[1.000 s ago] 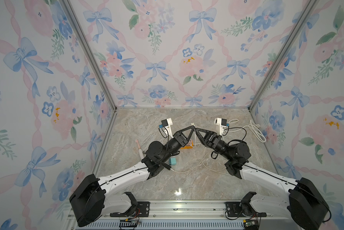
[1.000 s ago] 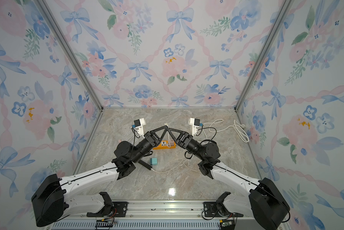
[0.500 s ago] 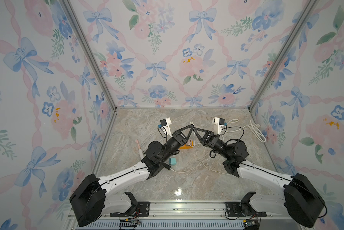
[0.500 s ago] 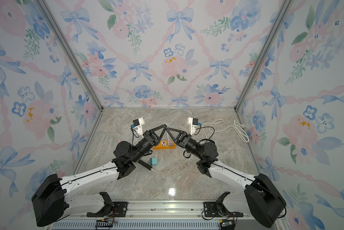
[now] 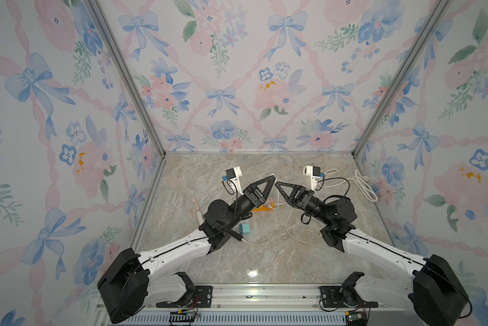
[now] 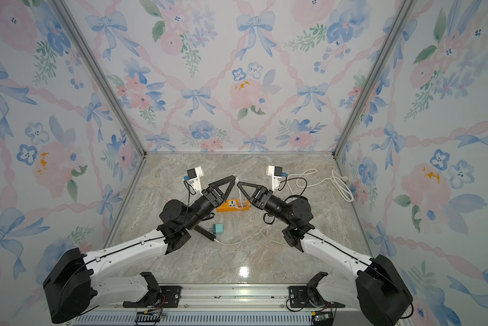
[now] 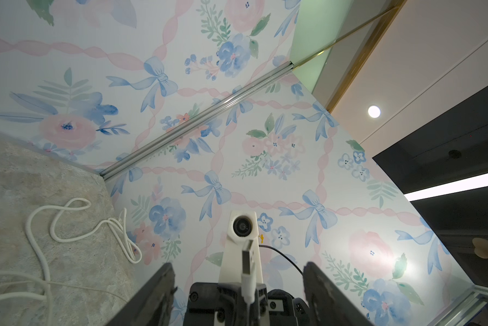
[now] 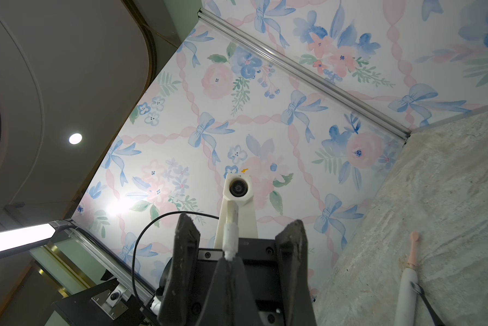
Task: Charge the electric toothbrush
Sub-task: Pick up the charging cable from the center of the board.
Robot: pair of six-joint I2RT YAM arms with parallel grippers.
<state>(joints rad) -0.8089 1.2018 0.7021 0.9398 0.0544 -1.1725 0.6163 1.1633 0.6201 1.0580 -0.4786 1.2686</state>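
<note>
- Marble-patterned tabletop point(image 5: 279, 262) lay between walls papered with bows and flowers. Both arms were raised over its middle, their tips almost meeting.
- The electric toothbrush point(image 8: 406, 293) lay flat on the table towards the left-hand wall. It was close by the left arm and well apart from both grippers.
- It was slim, with a white handle narrowing to a thin pink neck and head.
- I judged it light, rigid and smooth-skinned, so it would be apt to slip or roll. The thicker handle was the place to take hold, not the neck.
- The right gripper point(image 8: 228, 262) was clamped on the white USB plug point(image 7: 248, 258) of the charging cable, and the plug stuck out past its tips.
- The left gripper point(image 7: 237, 265) had its jaws wide apart on either side of that plug, and appeared clear of it.
- The cable looked limp, and only the plug seemed stiff enough to grip.
- An orange power strip point(image 6: 233, 205) and a teal adapter point(image 6: 218, 228) sat on the table beneath the arms.
</note>
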